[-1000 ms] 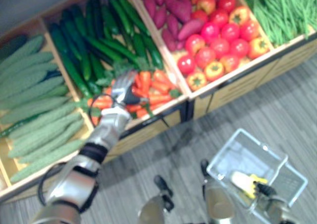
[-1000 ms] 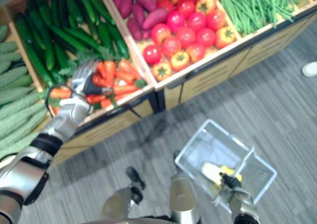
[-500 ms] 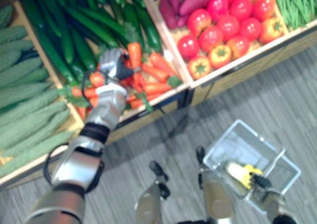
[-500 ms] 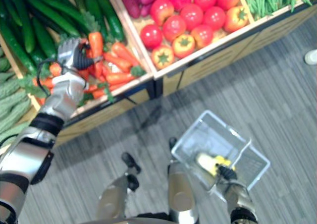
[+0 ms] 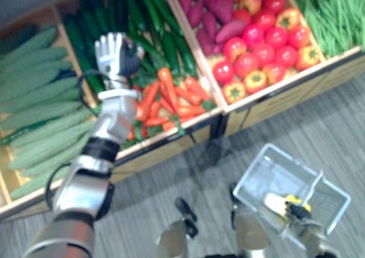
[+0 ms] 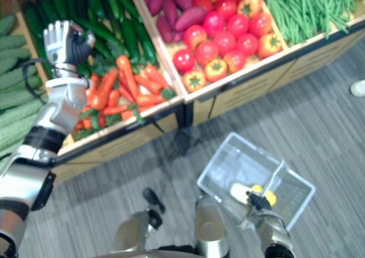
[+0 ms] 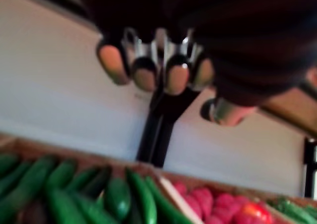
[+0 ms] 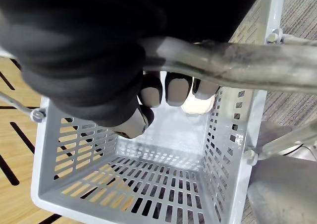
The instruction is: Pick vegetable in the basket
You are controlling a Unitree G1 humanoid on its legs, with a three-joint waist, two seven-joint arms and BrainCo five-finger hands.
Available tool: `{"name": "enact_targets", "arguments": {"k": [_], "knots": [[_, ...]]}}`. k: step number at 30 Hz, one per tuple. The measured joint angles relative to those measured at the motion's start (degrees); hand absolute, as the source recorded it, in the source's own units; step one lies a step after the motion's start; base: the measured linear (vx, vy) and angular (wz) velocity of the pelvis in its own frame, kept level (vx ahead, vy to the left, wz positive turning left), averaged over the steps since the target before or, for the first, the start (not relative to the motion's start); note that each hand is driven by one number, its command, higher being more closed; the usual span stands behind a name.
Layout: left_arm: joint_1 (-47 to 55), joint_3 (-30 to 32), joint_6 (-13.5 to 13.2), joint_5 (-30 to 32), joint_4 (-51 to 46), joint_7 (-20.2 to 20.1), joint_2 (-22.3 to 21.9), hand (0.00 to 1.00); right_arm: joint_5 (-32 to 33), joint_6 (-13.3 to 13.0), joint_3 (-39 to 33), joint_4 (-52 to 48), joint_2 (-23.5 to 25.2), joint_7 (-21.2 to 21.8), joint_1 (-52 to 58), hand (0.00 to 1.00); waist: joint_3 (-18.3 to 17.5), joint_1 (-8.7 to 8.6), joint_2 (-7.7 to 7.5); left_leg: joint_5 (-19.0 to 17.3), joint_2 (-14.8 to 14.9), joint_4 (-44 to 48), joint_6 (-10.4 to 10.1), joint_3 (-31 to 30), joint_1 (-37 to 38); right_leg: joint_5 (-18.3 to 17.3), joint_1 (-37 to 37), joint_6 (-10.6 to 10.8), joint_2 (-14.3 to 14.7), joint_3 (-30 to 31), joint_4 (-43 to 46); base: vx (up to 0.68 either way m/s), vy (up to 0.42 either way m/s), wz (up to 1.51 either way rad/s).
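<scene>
The floor (image 6: 319, 127) was grey with fine streaks. A wooden display stand (image 6: 251, 89), divided into compartments, stood on it. A pale wall (image 7: 59, 100) rose behind it.

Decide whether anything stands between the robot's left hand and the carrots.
Nothing visible does. The left hand, empty, fingers extended, hangs over the cucumbers beside the carrots; open air between. The right hand grips the basket handle.
</scene>
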Motion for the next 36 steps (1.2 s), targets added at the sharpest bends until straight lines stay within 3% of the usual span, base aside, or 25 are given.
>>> {"name": "enact_targets", "arguments": {"k": [6,7,11,12,14,16,19,22,28,36], "knots": [[13.82,1.22,-4.74,-1.00,-4.19,0.84,2.75,1.00,-3.44,1.21,-4.84,5.18,-0.16,0.09,3.14,1.00,-7.36,0.52,2.14,-1.35,0.09,0.41,-0.70,-3.49,4.23,-0.07,4.80,-0.14,1.03,0.85,-1.62,-0.01,-0.010,-0.06],[15.93,1.87,-5.69,-1.07,-4.78,0.64,2.80,0.00,-3.88,1.56,-5.92,6.01,-0.16,0.08,3.57,1.00,-8.23,0.63,2.43,-1.70,0.06,0.07,-0.73,-3.55,5.35,-0.12,5.75,-0.15,1.27,0.91,-1.91,-0.04,-0.010,-0.10],[19.65,0.39,-8.05,-1.07,-4.86,-3.45,2.73,0.00,-4.32,1.93,-8.36,6.50,0.27,0.05,6.26,1.00,-11.05,-0.43,2.25,-1.79,-1.12,-1.49,-0.82,-5.55,6.11,-0.43,7.39,0.13,0.50,-0.54,-3.80,-0.09,0.005,0.19],[19.76,-1.58,-7.96,-1.14,-4.59,-6.31,2.67,0.00,-4.41,1.88,-9.32,6.51,0.52,0.02,7.06,1.00,-11.45,-0.47,2.01,-1.85,-1.56,-2.01,-0.66,-6.44,6.10,-0.28,7.56,0.35,0.07,-0.89,-3.99,-0.06,0.027,0.17],[20.58,-3.65,-7.59,-2.35,-4.37,-10.29,2.41,0.00,-4.40,1.87,-9.33,6.51,0.60,0.00,7.38,1.00,-11.73,-0.47,1.63,-1.76,-2.21,-2.87,-0.58,-6.54,6.07,0.15,7.55,0.95,-0.44,-0.89,-4.80,-0.06,0.040,0.01],[21.92,-5.60,-5.58,-5.18,-2.11,-14.63,0.28,0.00,-4.40,1.73,-9.34,6.53,1.15,0.00,7.45,1.00,-12.29,-0.73,1.10,-1.05,-3.30,-4.06,0.23,-6.53,6.09,0.96,7.48,1.47,-1.21,-0.96,-5.62,0.00,0.051,-0.03],[22.57,-7.52,-4.06,-5.41,1.16,-17.75,-1.96,0.00,-4.38,1.60,-9.33,6.52,1.90,-0.01,7.40,1.00,-12.47,-0.92,0.33,-0.21,-4.25,-5.30,0.83,-6.53,6.11,1.80,7.46,1.67,-1.76,-1.01,-6.42,0.04,0.042,0.00],[23.28,-7.75,-3.83,-5.02,2.21,-18.26,-2.56,0.00,-4.24,1.55,-9.24,6.54,2.02,-0.05,7.29,1.00,-12.46,-0.91,-0.03,0.17,-4.62,-5.58,1.38,-6.52,5.75,2.44,7.12,1.94,-2.00,-1.17,-6.90,0.06,0.013,0.00],[19.95,-8.23,-0.95,-4.89,6.78,-17.65,-2.64,0.00,-3.55,1.43,-6.66,6.63,1.61,-0.14,4.47,1.00,-11.94,-1.55,-0.31,0.17,-4.78,-5.41,1.39,-6.35,2.93,2.56,4.31,1.82,-1.86,-1.15,-6.70,0.05,-0.011,0.00],[14.63,-8.04,0.80,-5.20,7.75,-17.16,-2.53,0.00,-2.65,1.30,-4.76,6.50,1.18,-0.11,1.02,1.00,-7.53,-3.24,0.10,-0.27,-3.60,-4.20,0.88,-5.47,1.67,2.69,2.77,1.47,-1.11,-0.57,-6.34,-0.01,-0.033,-0.07]]}}
